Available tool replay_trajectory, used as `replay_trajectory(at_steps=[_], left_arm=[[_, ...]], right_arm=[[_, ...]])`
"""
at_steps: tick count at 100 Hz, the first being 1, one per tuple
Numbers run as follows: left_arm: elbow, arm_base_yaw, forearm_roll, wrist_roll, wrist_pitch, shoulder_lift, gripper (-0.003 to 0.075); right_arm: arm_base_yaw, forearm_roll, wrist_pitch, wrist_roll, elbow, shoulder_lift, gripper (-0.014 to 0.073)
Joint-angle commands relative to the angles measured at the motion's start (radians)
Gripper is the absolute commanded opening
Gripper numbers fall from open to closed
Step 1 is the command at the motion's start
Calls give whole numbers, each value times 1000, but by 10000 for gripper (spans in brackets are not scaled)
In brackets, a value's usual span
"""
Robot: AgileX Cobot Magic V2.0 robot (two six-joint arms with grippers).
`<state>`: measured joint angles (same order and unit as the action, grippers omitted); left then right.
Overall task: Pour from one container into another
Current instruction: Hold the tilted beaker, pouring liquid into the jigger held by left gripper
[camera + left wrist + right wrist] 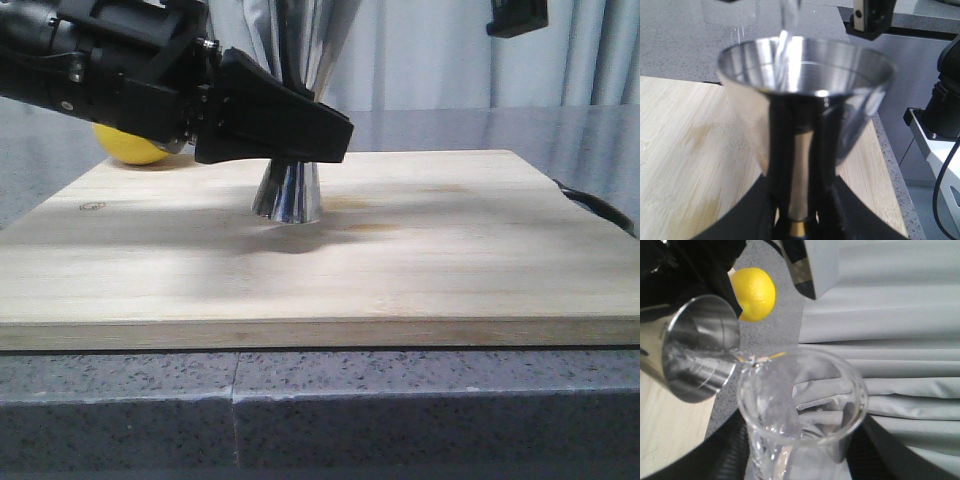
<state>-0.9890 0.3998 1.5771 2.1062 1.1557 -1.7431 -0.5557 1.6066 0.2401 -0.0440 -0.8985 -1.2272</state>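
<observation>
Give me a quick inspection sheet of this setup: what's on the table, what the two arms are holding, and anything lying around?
Surface: pale wooden board on a speckled grey counter.
Job's things: steel jigger upright on the board; clear glass beaker tilted above it, a thin stream of clear liquid falling into the jigger's cup.
Clutter: yellow lemon behind the board.
Grippers: left gripper shut on the jigger's waist; right gripper shut on the beaker.
Cables: black cable at the board's right edge.
Surroundings: grey curtain behind.
</observation>
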Motion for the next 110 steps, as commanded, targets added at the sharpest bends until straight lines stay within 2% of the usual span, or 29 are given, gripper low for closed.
replay_trajectory(at_steps=[1,110], left_arm=[[-28,9,70,-7,127,49,-19],[-28,9,70,-7,127,49,-19]], right_arm=[[-1,-4,-10,4,-36,22,215],[-1,72,-10,4,-36,22,215]])
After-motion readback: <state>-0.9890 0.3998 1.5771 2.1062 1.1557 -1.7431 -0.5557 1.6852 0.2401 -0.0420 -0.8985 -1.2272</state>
